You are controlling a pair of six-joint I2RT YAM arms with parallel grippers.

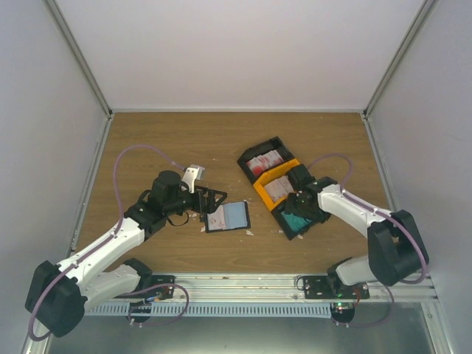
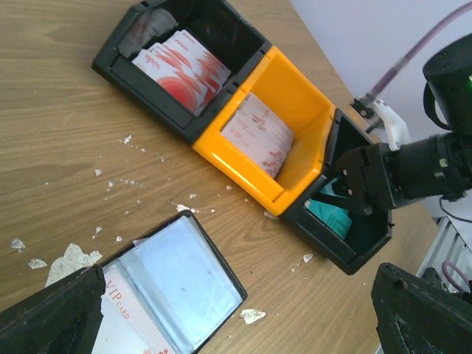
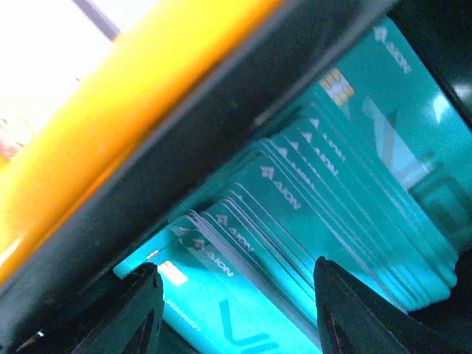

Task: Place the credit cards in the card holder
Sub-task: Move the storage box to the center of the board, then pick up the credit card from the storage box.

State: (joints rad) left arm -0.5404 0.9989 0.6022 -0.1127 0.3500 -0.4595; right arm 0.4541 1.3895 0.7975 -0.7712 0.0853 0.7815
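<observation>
The card holder (image 1: 227, 217) lies open on the table and shows pale blue pockets in the left wrist view (image 2: 173, 276). A white card with red "VIP" lettering (image 2: 125, 313) sits in its left pocket. My left gripper (image 1: 209, 200) hangs over the holder's left half, jaws wide apart and empty (image 2: 236, 302). Teal credit cards (image 3: 295, 199) stand stacked in the near black tray (image 1: 293, 228). My right gripper (image 1: 302, 209) is down in that tray, open, its fingers (image 3: 140, 310) either side of the front teal cards.
An orange tray (image 1: 259, 190) holds white cards with red marks (image 2: 258, 136). A far black tray (image 1: 247, 155) holds pink and white cards (image 2: 181, 70). Small white torn scraps (image 2: 70, 259) lie around the holder. The grey walls stand close on three sides.
</observation>
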